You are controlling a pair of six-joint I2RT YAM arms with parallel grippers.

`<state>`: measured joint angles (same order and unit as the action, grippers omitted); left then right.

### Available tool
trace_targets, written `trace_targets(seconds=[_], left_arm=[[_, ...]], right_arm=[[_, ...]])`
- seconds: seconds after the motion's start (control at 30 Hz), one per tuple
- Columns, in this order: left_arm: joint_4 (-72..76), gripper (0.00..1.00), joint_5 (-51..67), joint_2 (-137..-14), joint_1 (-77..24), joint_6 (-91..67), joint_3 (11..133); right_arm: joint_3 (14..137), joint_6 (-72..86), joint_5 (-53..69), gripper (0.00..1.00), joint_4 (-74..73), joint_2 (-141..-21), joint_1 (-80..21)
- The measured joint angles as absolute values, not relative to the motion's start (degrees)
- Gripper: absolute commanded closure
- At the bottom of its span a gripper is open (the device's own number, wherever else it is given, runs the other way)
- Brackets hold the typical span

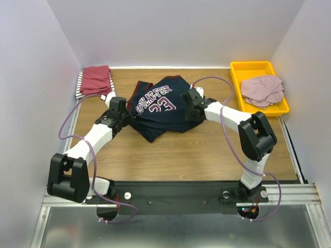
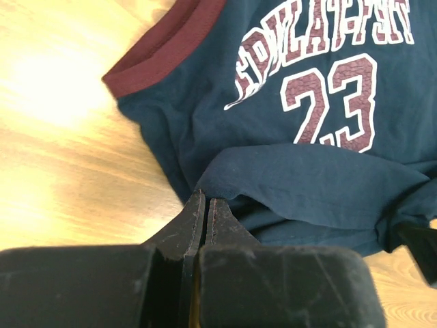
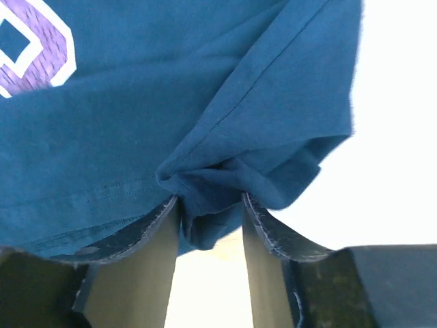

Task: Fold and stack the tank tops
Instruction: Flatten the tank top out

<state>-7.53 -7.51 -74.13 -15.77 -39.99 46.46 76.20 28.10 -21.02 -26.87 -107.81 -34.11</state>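
Folding the navy jersey (image 1: 158, 111): left hand (image 2: 205, 199) clamped on its edge, right hand (image 3: 210, 203) parted around bunched cloth; flattening probably follows.

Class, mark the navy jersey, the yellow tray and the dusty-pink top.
navy jersey (image 1: 161, 106), top external view, on its printed number.
yellow tray (image 1: 251, 71), top external view, bare floor at far end.
dusty-pink top (image 1: 262, 90), top external view, middle of the cloth.

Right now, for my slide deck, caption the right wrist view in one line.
Right gripper, jaws parted, straddles a bunched fold of the navy jersey.
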Motion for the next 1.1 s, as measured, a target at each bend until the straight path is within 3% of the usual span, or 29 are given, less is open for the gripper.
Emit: trace_targets(seconds=[0.4, 0.73, 0.9, 1.1], left_arm=[[-5.52, 1.0, -6.46, -74.32, -15.77, -39.77, 45.43], [-4.95, 1.0, -5.91, -74.52, -15.77, -39.66, 45.08], [-4.43, 1.0, -5.52, -74.52, -15.77, -39.68, 43.92], [-4.05, 1.0, -5.04, -74.52, -15.77, -39.66, 43.57]], right_arm=[[74.59, 28.23, -25.78, 0.6, -26.61, -93.03, -33.23], [71.72, 28.53, -27.14, 0.6, -26.5, -95.57, -33.06], [71.16, 28.93, -25.71, 0.66, -25.28, -100.31, -33.06], [65.39, 30.41, -25.54, 0.83, -23.55, -100.77, -33.06]])
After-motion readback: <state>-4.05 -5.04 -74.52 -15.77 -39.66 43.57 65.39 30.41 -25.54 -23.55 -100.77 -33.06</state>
